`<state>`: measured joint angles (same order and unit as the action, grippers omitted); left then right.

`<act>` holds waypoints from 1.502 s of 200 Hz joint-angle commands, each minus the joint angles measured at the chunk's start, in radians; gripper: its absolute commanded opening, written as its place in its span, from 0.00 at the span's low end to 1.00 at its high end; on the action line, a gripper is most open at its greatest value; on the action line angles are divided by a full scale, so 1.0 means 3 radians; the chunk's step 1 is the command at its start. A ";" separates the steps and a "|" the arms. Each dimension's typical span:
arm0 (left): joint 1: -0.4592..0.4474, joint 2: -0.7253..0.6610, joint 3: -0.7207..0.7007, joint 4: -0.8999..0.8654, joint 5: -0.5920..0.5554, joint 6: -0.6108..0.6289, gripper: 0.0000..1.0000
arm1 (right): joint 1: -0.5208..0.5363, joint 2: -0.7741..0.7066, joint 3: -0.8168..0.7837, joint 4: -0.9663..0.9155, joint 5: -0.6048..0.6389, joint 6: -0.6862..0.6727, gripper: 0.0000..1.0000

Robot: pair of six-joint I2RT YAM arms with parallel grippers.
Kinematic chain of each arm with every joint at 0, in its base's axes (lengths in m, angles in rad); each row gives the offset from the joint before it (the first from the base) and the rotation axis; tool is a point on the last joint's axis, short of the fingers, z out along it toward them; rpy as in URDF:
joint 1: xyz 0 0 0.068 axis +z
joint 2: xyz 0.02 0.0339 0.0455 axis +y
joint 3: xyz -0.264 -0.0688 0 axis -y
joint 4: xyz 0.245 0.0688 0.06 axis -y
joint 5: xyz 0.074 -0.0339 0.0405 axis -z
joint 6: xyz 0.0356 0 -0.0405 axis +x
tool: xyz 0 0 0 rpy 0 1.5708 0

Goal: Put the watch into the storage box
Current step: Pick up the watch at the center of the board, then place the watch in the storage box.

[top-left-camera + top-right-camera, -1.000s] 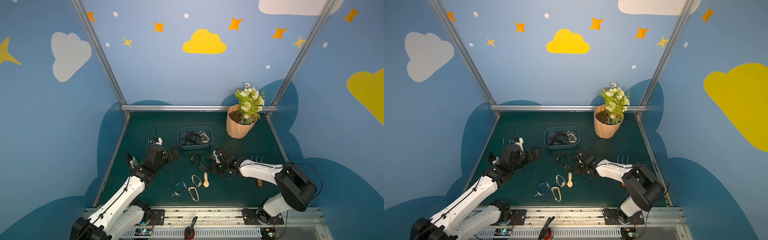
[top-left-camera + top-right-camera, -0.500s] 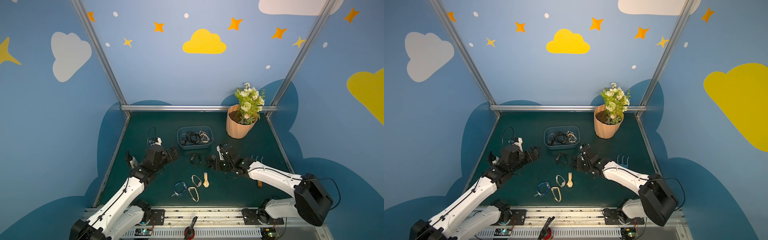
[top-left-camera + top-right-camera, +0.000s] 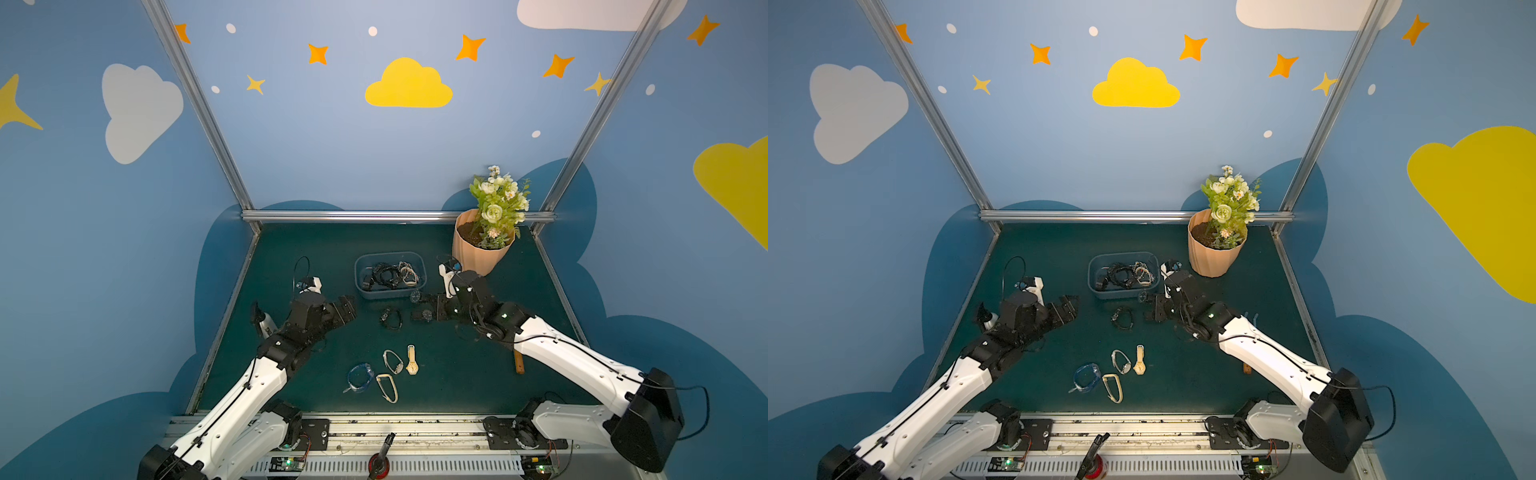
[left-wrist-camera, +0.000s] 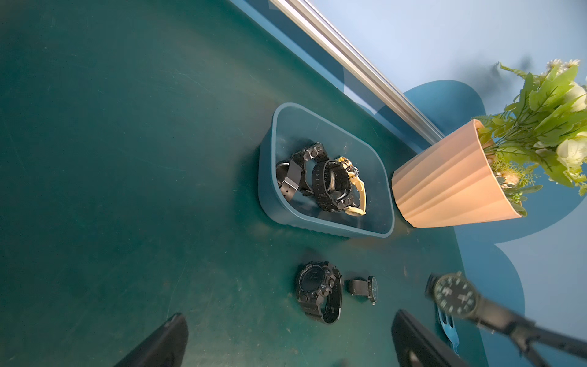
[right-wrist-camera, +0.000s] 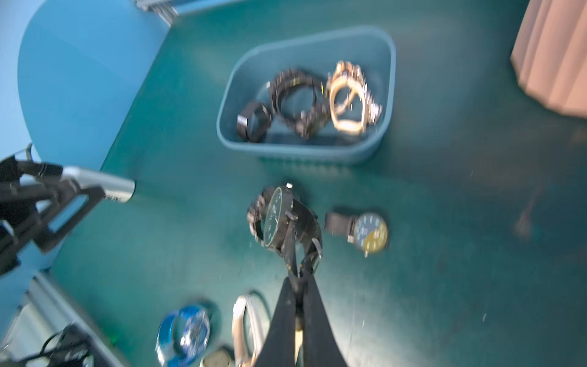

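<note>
Right tool was clamped tight on the strap of the black watch! It held the dial clear of the surface, just at five o'clock of the storage box, outside its rim. Left tool sat with jaws spread wide, gripping nothing, at eight o'clock of the box. Other watches lay piled inside.

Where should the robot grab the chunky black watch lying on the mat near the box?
Best by the strap, not the thick case. The chunky black watch seems to lie on its edge, with its band curled into a loop that opens upward. Coming down from above, one finger could go inside the loop and one outside, pinching the thin band.
</note>
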<state>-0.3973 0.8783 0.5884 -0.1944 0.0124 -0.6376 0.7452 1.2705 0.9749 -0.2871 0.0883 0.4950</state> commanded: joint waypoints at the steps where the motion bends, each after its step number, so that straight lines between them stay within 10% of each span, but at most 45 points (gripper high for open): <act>1: 0.0018 -0.0091 -0.0048 -0.0144 -0.0069 -0.0007 1.00 | -0.0108 0.0237 0.0239 0.0082 0.0038 -0.0233 0.00; 124: 0.0019 -0.0731 -0.0432 -0.0485 -0.0111 -0.0169 1.00 | -0.0546 0.1636 0.1332 0.0188 -0.0458 -0.0680 0.00; 255: 0.0032 -0.0786 -0.0463 -0.0570 -0.0118 -0.0151 1.00 | -0.0646 0.2147 0.1188 0.0635 -0.0729 -0.0577 0.00; 300: 0.0032 -0.0765 -0.0453 -0.0559 -0.0108 -0.0150 1.00 | -0.0683 0.2059 0.1170 0.0575 -0.0737 -0.0502 0.44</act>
<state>-0.3927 0.6479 0.4599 -0.3504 -0.0128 -0.6865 0.5488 1.8992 1.3346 -0.1230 -0.1196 0.3317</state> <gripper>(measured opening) 0.998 0.334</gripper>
